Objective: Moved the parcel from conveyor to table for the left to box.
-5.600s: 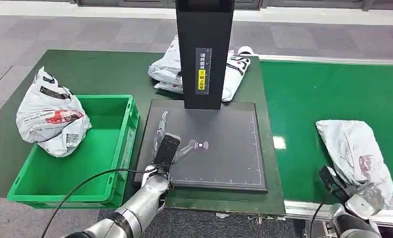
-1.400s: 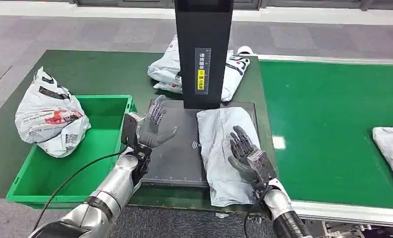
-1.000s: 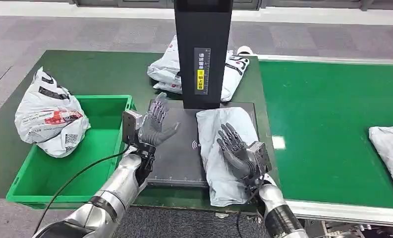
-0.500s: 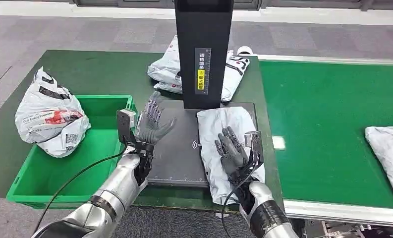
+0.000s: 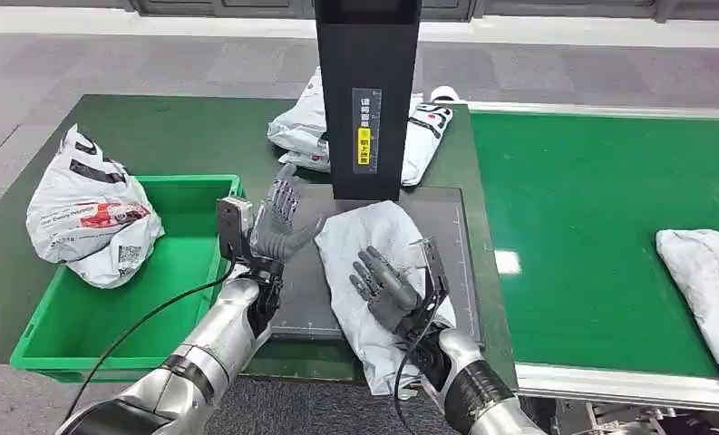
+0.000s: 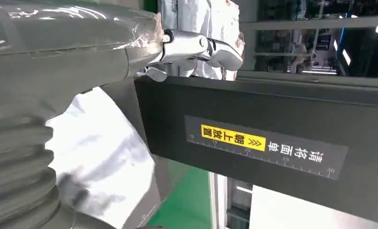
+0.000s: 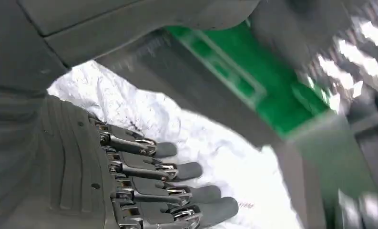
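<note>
Furthest left of the black scanner pad (image 5: 312,272) sits a white printed bag (image 5: 91,208), slumped over the far corner of the green crate (image 5: 111,299). The crate stands just beside the pad's left edge, and the bag is the one parcel resting in it. Over that left edge the robot's left hand (image 5: 278,225) is raised, palm turned toward the middle of the pad, fingers spread and holding nothing. On the pad itself lies the grey-white parcel (image 5: 360,245), crumpled and slanting, its near end hanging over the pad's front edge. The right hand (image 5: 387,288) lies flat on top of it with fingers apart, pressing rather than gripping; the right wrist view shows the fingers (image 7: 187,188) laid out on the wrinkled plastic. Behind the pad rises the black scanner post (image 5: 366,95), with more white bags (image 5: 306,127) piled behind it. Right of the pad runs the green conveyor (image 5: 600,208), where another parcel (image 5: 704,281) waits near the far right. The parcel looks delivered to the table, so pressing it flat on the pad is the step in hand. Next, I'd judge, the right hand should lift clear and the left close on the parcel and carry it leftward into the crate.
</note>
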Robot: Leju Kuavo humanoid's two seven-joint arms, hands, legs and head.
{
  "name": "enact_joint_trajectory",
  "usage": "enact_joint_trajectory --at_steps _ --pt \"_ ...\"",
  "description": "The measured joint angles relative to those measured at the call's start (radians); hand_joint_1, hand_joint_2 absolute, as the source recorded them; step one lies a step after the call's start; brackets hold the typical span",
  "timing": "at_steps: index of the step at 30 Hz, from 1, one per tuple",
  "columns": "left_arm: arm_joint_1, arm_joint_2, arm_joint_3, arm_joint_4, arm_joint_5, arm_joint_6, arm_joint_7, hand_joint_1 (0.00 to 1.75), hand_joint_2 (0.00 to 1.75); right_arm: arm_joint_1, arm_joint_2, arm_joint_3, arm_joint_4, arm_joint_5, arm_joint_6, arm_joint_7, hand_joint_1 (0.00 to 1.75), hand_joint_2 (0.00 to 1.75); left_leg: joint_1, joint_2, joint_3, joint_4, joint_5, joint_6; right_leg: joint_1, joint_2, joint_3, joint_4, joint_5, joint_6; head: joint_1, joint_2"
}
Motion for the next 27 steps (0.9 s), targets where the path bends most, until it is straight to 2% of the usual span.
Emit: enact_joint_trajectory --at_steps 4,7,15,18,21,27 --pt "0.000 0.000 -0.002 -0.002 0.000 0.000 0.000 0.00 1.75 -0.006 0.000 0.042 0.000 0.016 0.049 -0.046 0.00 1.75 0.001 0.000 0.000 0.000 0.000 0.000 0.000 0.000 0.000 0.000 0.000 0.000 0.000 0.000" --pt "0.001 0.001 -0.002 -0.011 -0.006 -0.001 0.000 0.00 1.75 -0.017 0.000 0.083 0.000 0.027 0.127 -0.109 0.00 1.75 0.001 0.000 -0.001 0.000 0.000 0.000 0.000 0.000 0.000 0.000 0.000 0.000 0.000 0.000" --pt "0.001 0.004 -0.002 -0.023 -0.021 -0.002 0.000 0.00 1.75 -0.032 0.001 0.133 0.000 0.002 0.203 -0.129 0.00 1.75 0.001 -0.003 -0.002 0.000 0.000 0.000 -0.001 -0.001 0.000 0.000 0.000 0.000 0.000 0.000" --pt "0.003 0.006 -0.002 -0.035 -0.037 -0.001 0.000 0.00 1.75 -0.040 0.001 0.139 -0.008 0.057 0.117 -0.201 0.00 1.75 0.001 -0.003 -0.002 0.000 0.000 0.000 -0.001 -0.001 0.000 0.000 0.000 0.000 0.000 0.000" --pt "0.011 0.011 -0.002 -0.050 -0.051 0.009 0.000 0.00 1.75 -0.042 -0.004 0.139 -0.049 0.138 -0.047 -0.284 0.00 1.75 0.001 -0.003 -0.002 0.000 0.000 0.000 -0.001 -0.001 -0.001 0.000 0.000 0.000 0.000 0.000" --pt "0.019 0.021 -0.002 -0.060 -0.081 0.037 0.000 0.00 1.75 -0.033 -0.026 0.132 -0.137 0.213 -0.195 -0.340 0.00 1.75 0.001 -0.003 -0.002 0.000 0.000 0.000 -0.001 -0.001 -0.001 0.000 0.000 0.000 0.000 0.000"
